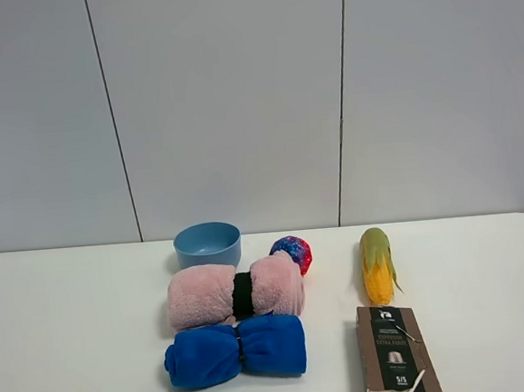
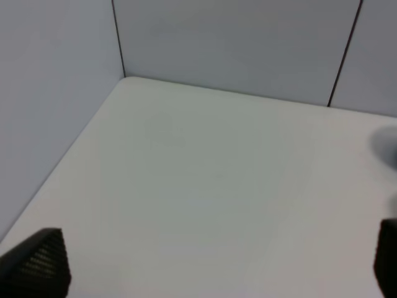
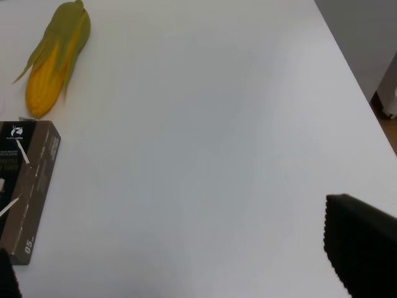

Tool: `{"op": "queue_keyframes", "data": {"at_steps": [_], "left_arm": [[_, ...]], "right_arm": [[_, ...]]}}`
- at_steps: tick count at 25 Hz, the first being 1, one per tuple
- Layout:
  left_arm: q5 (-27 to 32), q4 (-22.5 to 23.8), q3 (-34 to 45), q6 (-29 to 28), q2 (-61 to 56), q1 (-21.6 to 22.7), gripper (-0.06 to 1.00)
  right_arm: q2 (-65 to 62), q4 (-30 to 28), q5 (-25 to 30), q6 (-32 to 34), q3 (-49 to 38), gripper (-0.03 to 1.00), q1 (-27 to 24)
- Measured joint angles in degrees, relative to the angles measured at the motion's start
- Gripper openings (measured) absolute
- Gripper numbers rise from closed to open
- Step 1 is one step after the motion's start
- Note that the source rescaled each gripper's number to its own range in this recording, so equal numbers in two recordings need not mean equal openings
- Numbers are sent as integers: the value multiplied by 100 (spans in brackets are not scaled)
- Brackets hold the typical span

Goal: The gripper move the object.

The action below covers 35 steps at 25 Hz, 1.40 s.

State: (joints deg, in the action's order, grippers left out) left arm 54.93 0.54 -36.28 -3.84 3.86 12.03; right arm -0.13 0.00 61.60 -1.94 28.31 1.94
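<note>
Nearest the high camera, a dark brown box (image 1: 398,355) lies on the white table (image 1: 64,339), its near end cut off by the frame. Just beyond it rests an ear of corn (image 1: 376,266), yellow with green husk. To the left a blue rolled towel (image 1: 235,351) lies lengthwise, and touching it on the far side is the pink rolled towel (image 1: 235,292) with a black band round its middle. Behind that stand a blue bowl (image 1: 208,244) and a red-and-blue ball (image 1: 291,252), the ball just beside the pink towel's right end.

Neither arm shows in the high view. Only the wrist views give the grippers. The left gripper (image 2: 217,264) shows two black ribbed tips at opposite edges of its picture, set wide apart with nothing between them but bare table; a blurred dark shape at that view's edge cannot be made out. The right gripper (image 3: 198,267) likewise has its fingers (image 3: 363,248) spread wide and empty; one tip is barely in frame. Its view takes in the corn (image 3: 53,59) and the box (image 3: 28,186), but no towels, and also the table's right edge (image 3: 353,81), where the floor drops away.

Bare tabletop lies open to the left of the towels and to the right of the corn and box, running back to the grey panelled wall (image 1: 236,98)
</note>
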Motion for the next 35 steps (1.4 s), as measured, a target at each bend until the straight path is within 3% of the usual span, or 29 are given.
{"op": "queue_keyframes", "data": {"at_steps": [6, 11, 35], "left_arm": [[155, -286, 558, 51, -402, 0, 99], [587, -248, 638, 452, -421, 0, 99], [558, -143, 722, 444, -420, 0, 99]], "right_arm": [[0, 0, 0, 0, 0, 100, 0], [0, 0, 0, 0, 0, 100, 0], [0, 0, 0, 0, 0, 100, 0]]}}
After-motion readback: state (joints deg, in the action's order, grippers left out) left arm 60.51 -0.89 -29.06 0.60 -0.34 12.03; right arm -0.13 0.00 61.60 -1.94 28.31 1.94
